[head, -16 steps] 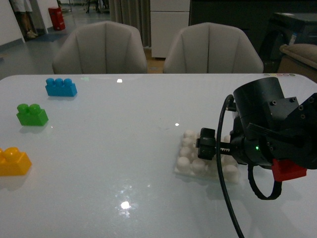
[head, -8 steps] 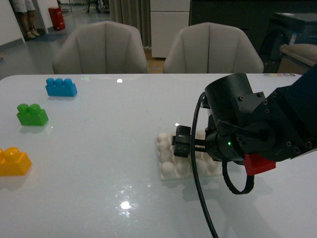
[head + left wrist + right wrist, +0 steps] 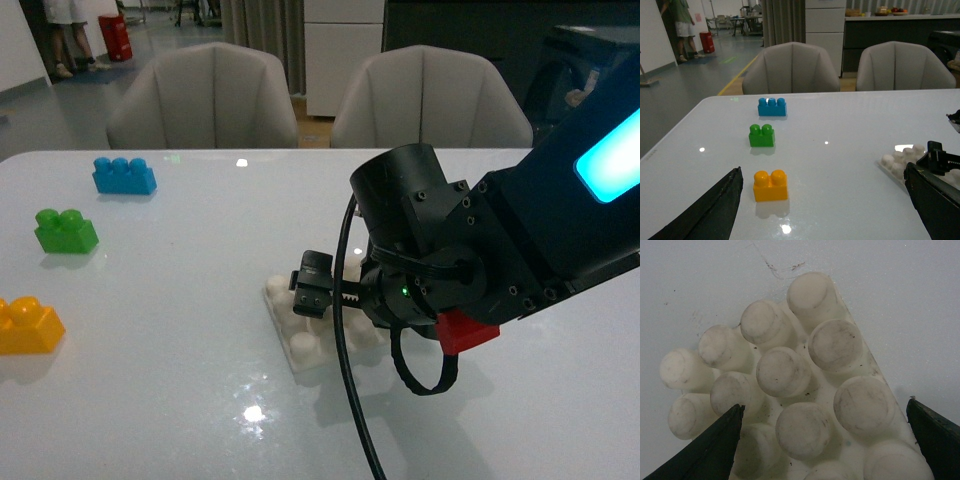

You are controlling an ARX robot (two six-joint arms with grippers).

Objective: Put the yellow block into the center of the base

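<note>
The yellow block (image 3: 30, 328) lies at the table's left front edge; in the left wrist view the yellow block (image 3: 770, 185) sits between the open fingers of my left gripper (image 3: 822, 172), nearer one finger and ahead of the tips. The white studded base (image 3: 293, 335) lies mid-table, turned at an angle and partly hidden under my right arm. It also shows in the left wrist view (image 3: 897, 160). My right gripper (image 3: 313, 284) is open, low over the base (image 3: 790, 375), its fingers spread to either side of the studs (image 3: 824, 405).
A green two-stud brick (image 3: 66, 231) and a blue three-stud brick (image 3: 124, 175) lie at the far left; both show in the left wrist view, green (image 3: 762, 136) and blue (image 3: 772, 106). A red piece is fixed to the right arm. Two chairs (image 3: 205, 100) stand behind the table.
My right arm has moved left across the table, and the base has slid left with it and turned. The yellow, green and blue bricks have not moved.
</note>
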